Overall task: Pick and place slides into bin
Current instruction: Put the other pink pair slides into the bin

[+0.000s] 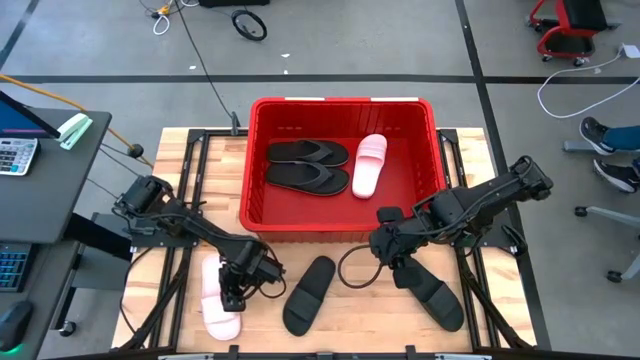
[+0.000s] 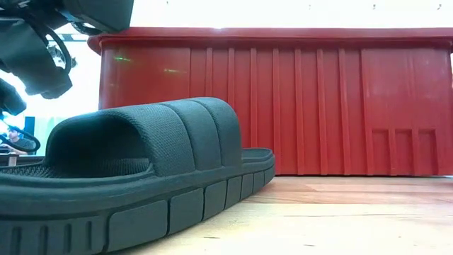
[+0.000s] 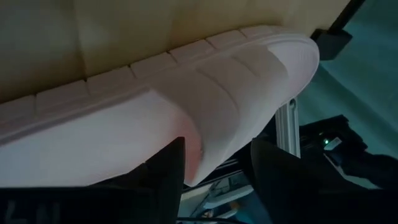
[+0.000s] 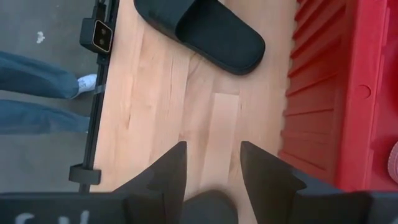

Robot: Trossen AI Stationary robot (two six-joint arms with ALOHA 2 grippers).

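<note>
The red bin [image 1: 340,215] stands at the table's far middle and holds two black flip-flops [image 1: 307,165] and one pale pink slide [image 1: 369,165]. The other pink slide [image 1: 218,300] lies sole down at the near left. My left gripper [image 1: 236,290] is open at its right side, its fingers astride the strap [image 3: 205,124]. One black slide [image 1: 308,293] lies at the near middle and fills the low view [image 2: 141,177]. Another black slide [image 1: 432,293] lies near right. My right gripper [image 4: 211,165] is open, high over that slide's far end [image 1: 400,265]. My left gripper has the pink slide's strap edge [image 3: 202,155] between its open fingers, coming at a slant from the table's left. One finger [image 3: 168,171] lies against the strap and the other [image 3: 270,171] stands apart from it. The slide rests sole down on the table.
The bin's ribbed near wall [image 2: 283,106] rises just beyond both grippers. A person's legs in jeans [image 4: 37,93] stand past the table's near edge. Bare wood [image 4: 205,112] lies between the two black slides. A desk with a calculator [image 1: 15,155] stands at the left.
</note>
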